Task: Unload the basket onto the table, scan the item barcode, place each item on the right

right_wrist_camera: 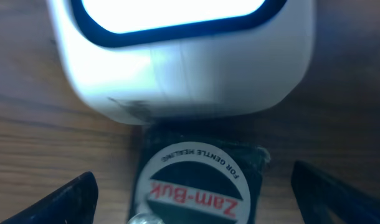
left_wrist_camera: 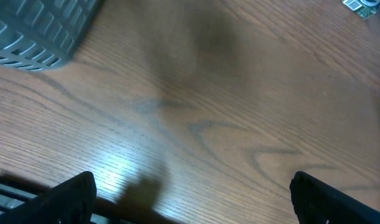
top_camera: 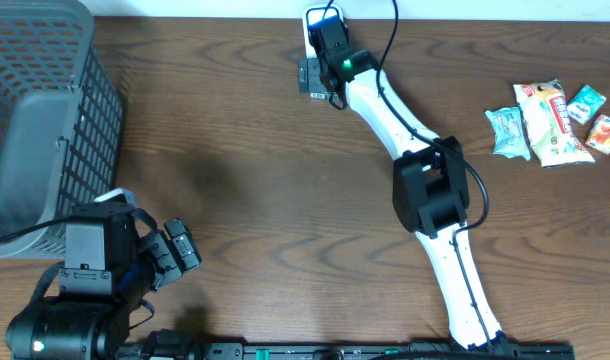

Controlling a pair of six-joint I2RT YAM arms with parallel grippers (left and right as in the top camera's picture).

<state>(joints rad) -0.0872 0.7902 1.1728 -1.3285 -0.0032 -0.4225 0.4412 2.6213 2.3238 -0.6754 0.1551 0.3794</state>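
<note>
The wooden table (top_camera: pixel 265 200) is filling most of the overhead view. A grey mesh basket (top_camera: pixel 40 110) is standing on its far left corner. The right arm (top_camera: pixel 430 190), white with black joints, is reaching from the near edge across the middle of the table toward the far edge. The left arm (top_camera: pixel 85 270) is sitting folded at the near left corner, just beside the basket.

A white scanner (right_wrist_camera: pixel 184 56) with a dark-framed bright window is resting at the far edge, near the middle. A small group of snack packets (top_camera: pixel 550 120) is lying well apart from it, on the right side of the table.

The item, a dark pack with a round "Zam-Buk" label (right_wrist_camera: pixel 193 186), is lying flat on the table just beside the scanner, on the robot's side of it. Whether the two are touching, I cannot tell.

The right gripper (right_wrist_camera: pixel 193 174) is hovering over this pack. Its jaws are standing wide apart with the pack between them, and bare wood is showing on both sides, so they are not pressing on it.

The left gripper (left_wrist_camera: pixel 193 180) is pointing at bare table. Its jaws are also spread wide, with nothing between them.
</note>
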